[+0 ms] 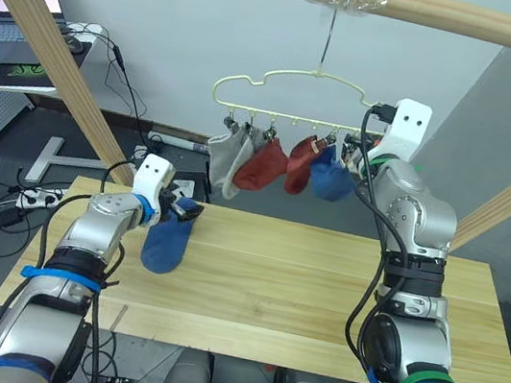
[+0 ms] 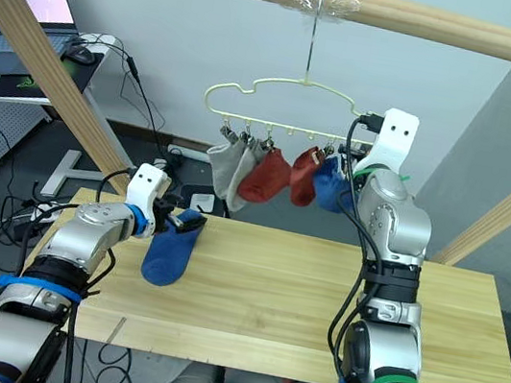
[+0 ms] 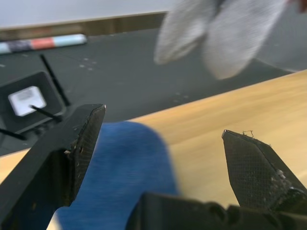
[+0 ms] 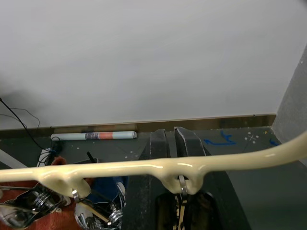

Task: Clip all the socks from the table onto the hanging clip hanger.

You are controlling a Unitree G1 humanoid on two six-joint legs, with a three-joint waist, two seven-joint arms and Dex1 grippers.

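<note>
Left gripper (image 3: pixel 158 158) gapes above the last blue sock (image 1: pixel 168 242) on the table (image 1: pixel 316 298); right gripper (image 4: pixel 170 143) pinched shut at the hanger (image 1: pixel 290 95). Shallow bite risks dropping the sock.

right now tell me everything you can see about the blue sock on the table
The blue sock is a short ankle sock of soft, plain dark-blue fabric, lying flat on the light wooden table near its back left corner, toe toward the robot. Its cuff end lies flat below the left gripper, whose black fingers are open. It is the one sock left on the tabletop, apart from those hanging on the clip hanger.
</note>
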